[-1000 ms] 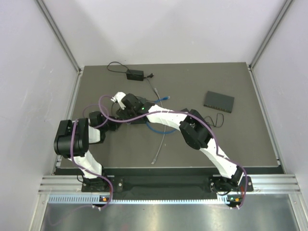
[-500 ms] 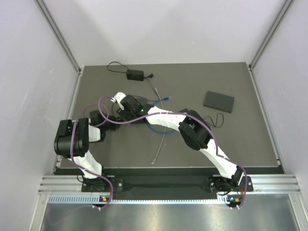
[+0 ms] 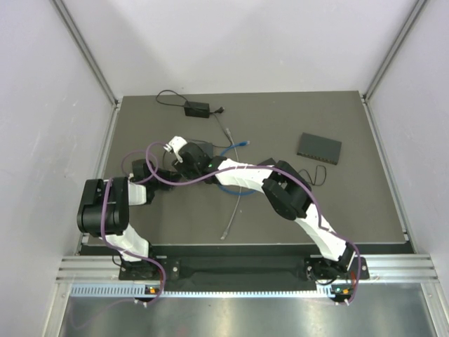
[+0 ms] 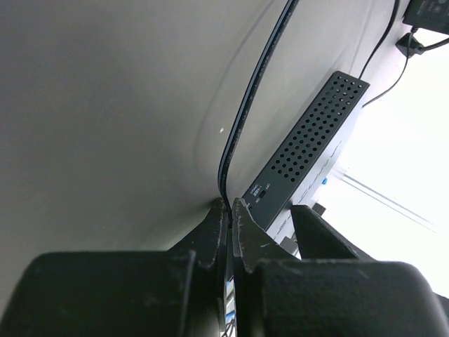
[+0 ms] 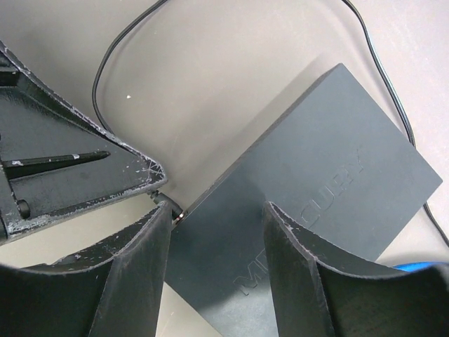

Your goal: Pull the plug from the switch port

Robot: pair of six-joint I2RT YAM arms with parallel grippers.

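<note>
The grey bench (image 3: 337, 203) sat between white walls. Left of its centre, the left hand (image 4: 229, 210) was pinched together on the black cable (image 4: 261, 91), just beside the switch (image 4: 309, 151). The plug (image 5: 178, 213) looked seated at the switch's edge, so the pull was not yet done. The right hand (image 5: 216, 210) held its fingers apart over the switch's top.

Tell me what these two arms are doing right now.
The left gripper is shut on the thin black cable at the end of the network switch. The right gripper sits over the switch's corner, jaws apart, seemingly to steady it. The plug itself is hidden, so I cannot tell if it is out.
</note>
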